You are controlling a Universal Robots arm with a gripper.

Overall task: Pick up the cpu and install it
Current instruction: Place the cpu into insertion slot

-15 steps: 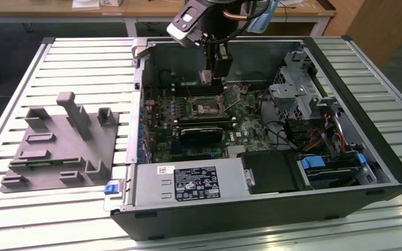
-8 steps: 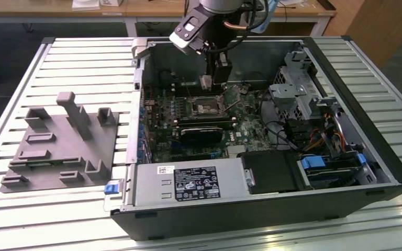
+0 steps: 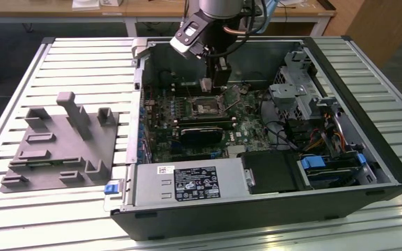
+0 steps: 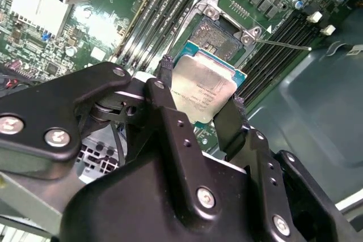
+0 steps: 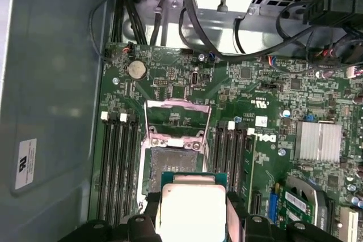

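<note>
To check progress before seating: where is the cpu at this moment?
In both wrist views the cpu is clamped in the gripper, close to the open socket on the motherboard, not yet seated in it.

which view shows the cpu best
The second wrist view: the cpu shows nearly whole, clamped in the gripper. The first wrist view shows the cpu cut off at the picture's edge. In the exterior view it is too small to tell.

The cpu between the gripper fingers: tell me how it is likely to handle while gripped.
The cpu is probably stiff: a flat plate held by its edges in the gripper, showing no sag. Its smooth, shiny metal top suggests it could slip if the narrow fingers loosen. Being thin, it is likely light.
</note>
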